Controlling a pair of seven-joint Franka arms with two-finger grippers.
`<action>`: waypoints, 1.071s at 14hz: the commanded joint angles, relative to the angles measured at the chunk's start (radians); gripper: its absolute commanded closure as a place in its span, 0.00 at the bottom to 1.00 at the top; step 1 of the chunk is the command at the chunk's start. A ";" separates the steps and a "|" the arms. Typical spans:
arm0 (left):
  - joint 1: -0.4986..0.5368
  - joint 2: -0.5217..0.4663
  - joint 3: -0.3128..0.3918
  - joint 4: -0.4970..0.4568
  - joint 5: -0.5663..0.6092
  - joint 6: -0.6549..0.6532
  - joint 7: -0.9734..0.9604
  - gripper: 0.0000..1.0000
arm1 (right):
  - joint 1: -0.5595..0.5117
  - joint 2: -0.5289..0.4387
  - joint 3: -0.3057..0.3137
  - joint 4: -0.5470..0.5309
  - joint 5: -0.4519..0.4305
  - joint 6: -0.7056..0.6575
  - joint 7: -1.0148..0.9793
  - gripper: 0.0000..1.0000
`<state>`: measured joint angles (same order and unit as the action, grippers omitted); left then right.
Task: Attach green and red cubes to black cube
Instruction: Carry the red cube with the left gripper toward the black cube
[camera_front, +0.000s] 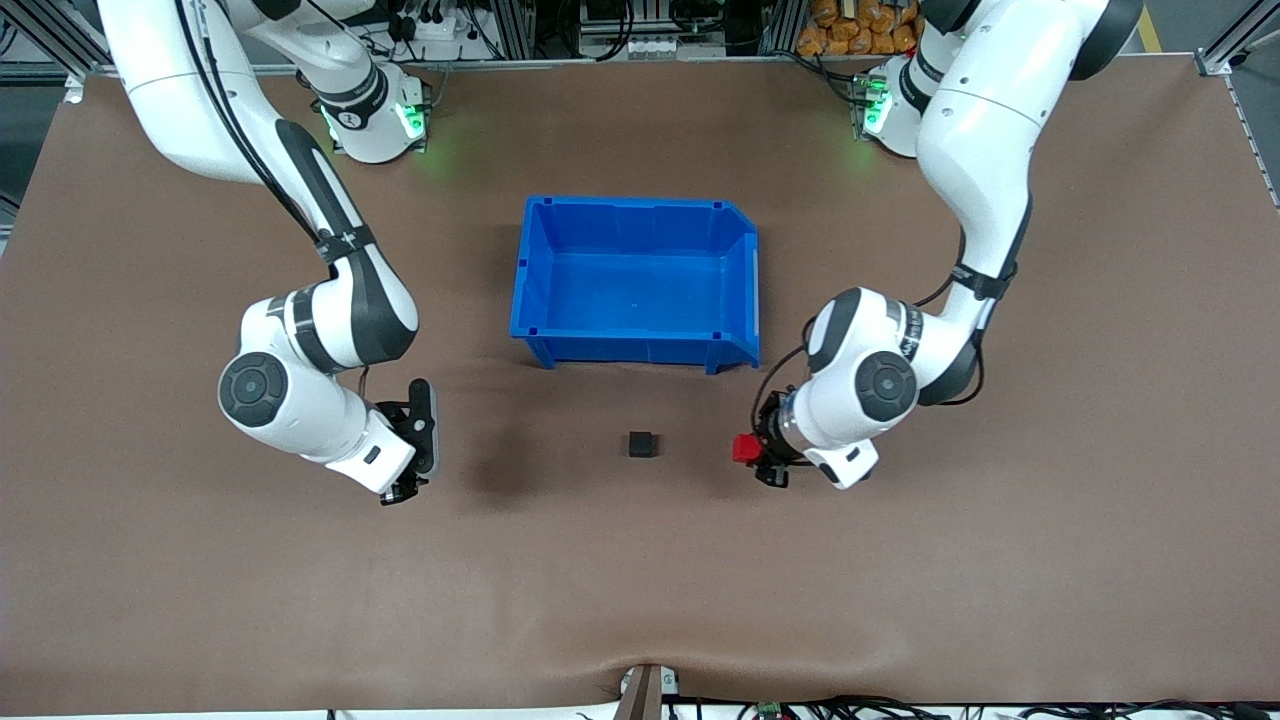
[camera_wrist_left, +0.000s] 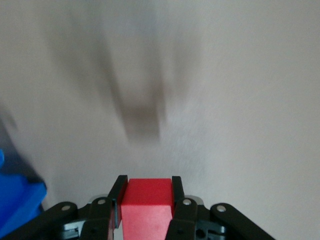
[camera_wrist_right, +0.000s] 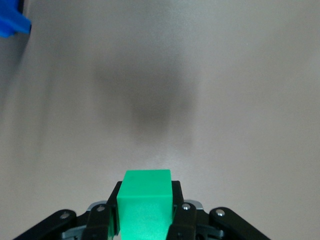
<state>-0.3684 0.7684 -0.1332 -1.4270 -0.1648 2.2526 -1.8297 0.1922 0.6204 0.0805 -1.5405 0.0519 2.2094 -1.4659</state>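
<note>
Right end effector (camera_front: 412, 470) up over bare brown counter (camera_front: 200, 600) toward the right arm's end, fingers (camera_wrist_right: 182, 220) pinching the green cube (camera_wrist_right: 145, 205) on two opposite faces. Green cube seen only from the right wrist view, hidden by the wrist from the front. Soft dark shadow on the counter under that end effector.

Black cube (camera_front: 642, 443) alone on the counter, between the two end effectors and well apart from both, closer to the left end effector than to the right one. Blue bin (camera_front: 535, 260) farther from the front camera than the black cube, not touching it, nothing visible inside.

Left end effector (camera_front: 757, 455) up over the counter toward the left arm's end, fingers (camera_wrist_left: 177, 200) pinching the red cube (camera_front: 743, 448) on two opposite faces. Red cube facing toward the black cube, clear counter between them. Corner of the blue bin caught at the edge of the left wrist view, off to one side of that end effector.
</note>
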 joint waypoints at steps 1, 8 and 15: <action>-0.046 0.055 0.020 0.095 -0.021 -0.047 -0.049 1.00 | 0.023 0.015 -0.010 0.028 -0.007 -0.017 0.065 1.00; -0.124 0.107 0.058 0.138 -0.019 -0.047 -0.125 1.00 | -0.002 0.013 -0.008 -0.007 0.009 -0.016 0.157 1.00; -0.148 0.209 0.060 0.269 -0.021 -0.041 -0.178 1.00 | 0.018 0.015 -0.010 -0.016 0.008 -0.004 0.164 1.00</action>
<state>-0.4895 0.9284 -0.0899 -1.2321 -0.1649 2.2317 -1.9895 0.2068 0.6382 0.0716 -1.5522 0.0540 2.1996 -1.3145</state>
